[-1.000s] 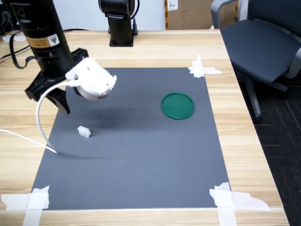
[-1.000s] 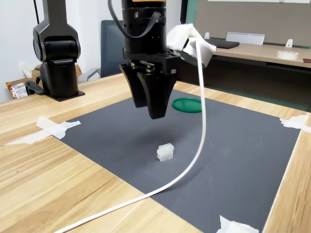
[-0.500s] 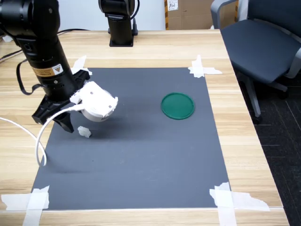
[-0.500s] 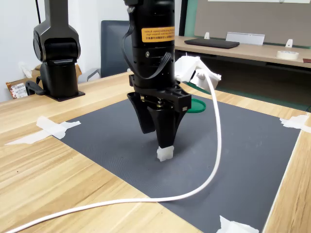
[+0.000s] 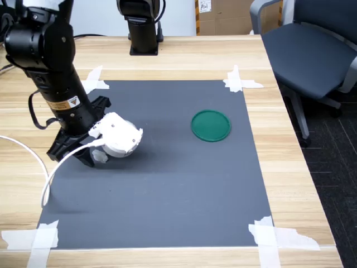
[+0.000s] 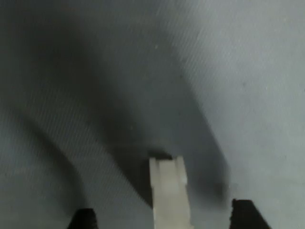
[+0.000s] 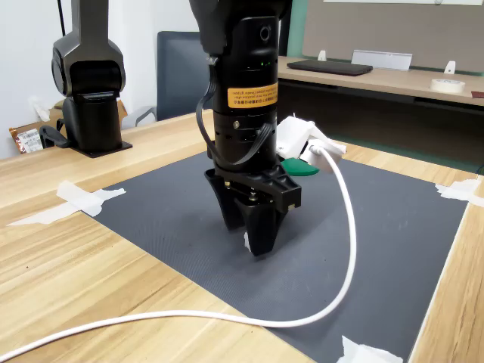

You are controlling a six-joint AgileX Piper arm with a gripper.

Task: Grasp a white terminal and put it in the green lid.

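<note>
now the white terminal (image 6: 168, 191) sits on the mat (image 5: 167, 184) btwn the spread-apart fingers (image 6: 243, 214), touching neither.

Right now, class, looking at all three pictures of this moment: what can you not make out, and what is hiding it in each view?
- Whether the pincer grips the white terminal: in the second exterior view its fingers cover nearly all of the piece.
- The terminal's near end: cut off by the wrist view's edge, and blurred.
- The fingertips: only dark corners show in the wrist view.
- Most of the green lid: behind the arm in the second exterior view.
</note>
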